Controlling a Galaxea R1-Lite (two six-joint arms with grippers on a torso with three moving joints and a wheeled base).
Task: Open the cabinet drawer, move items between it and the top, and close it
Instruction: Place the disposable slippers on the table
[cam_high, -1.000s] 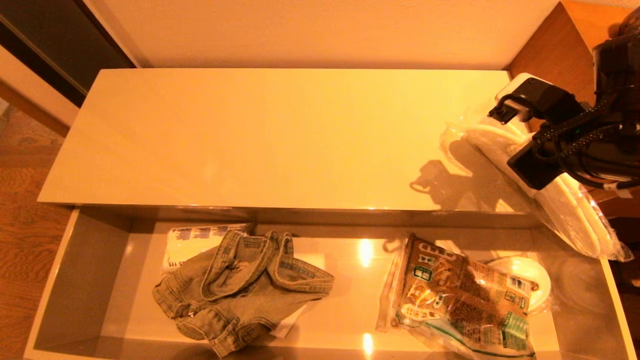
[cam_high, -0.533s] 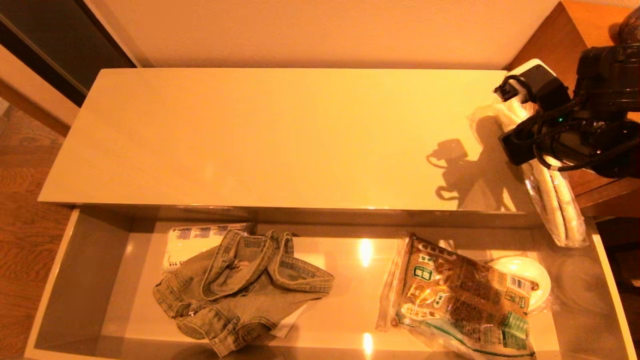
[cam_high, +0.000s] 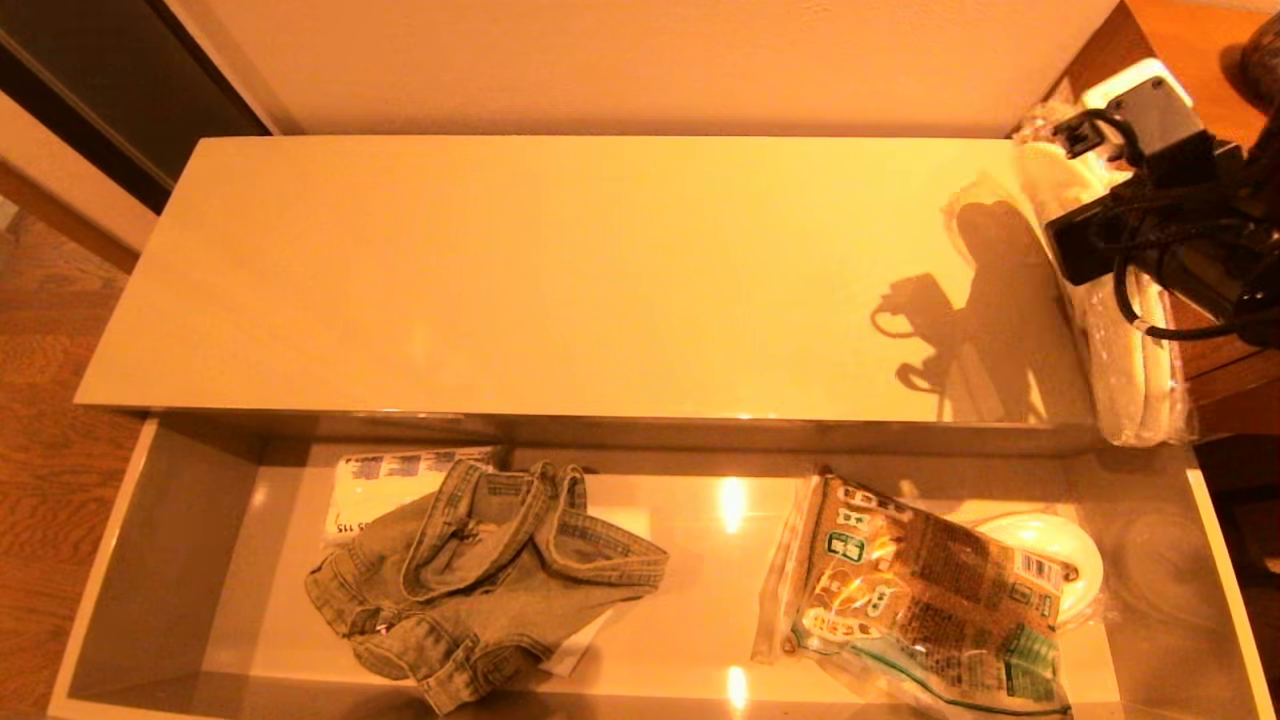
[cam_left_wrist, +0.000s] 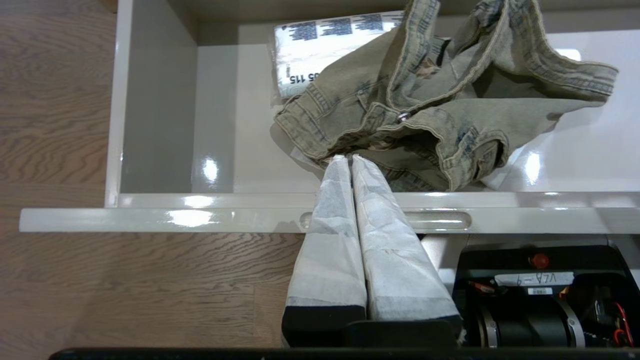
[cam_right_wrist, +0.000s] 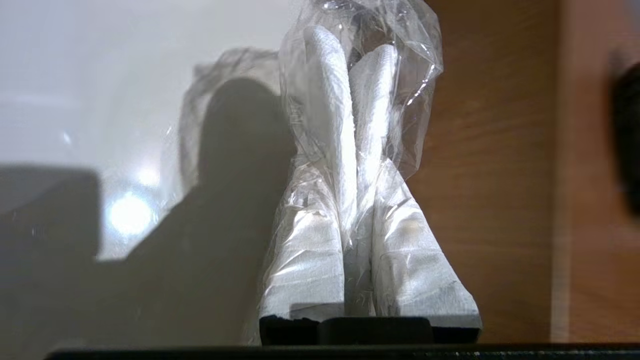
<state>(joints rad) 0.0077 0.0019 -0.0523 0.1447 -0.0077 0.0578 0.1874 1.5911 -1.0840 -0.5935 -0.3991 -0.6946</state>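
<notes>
With the drawer (cam_high: 160, 560) open, the right pincer (cam_high: 1075, 215), clamped on the wrapped slippers (cam_high: 1130, 370) at the frame's right edge, carries them over the top (cam_high: 520, 280); next, lower and release, while the left pincer (cam_left_wrist: 350, 162) idles closed.

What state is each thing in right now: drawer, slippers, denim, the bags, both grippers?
drawer: pulled open.
slippers: in clear wrap, held at the top's right end.
right gripper: shut on the slippers.
left gripper: shut, empty, parked in front of the drawer.
denim garment: crumpled in the drawer, left part.
tissue pack: in the drawer, partly under the denim.
food bag: lying in the drawer, right part.
top: bare across the middle.
</notes>
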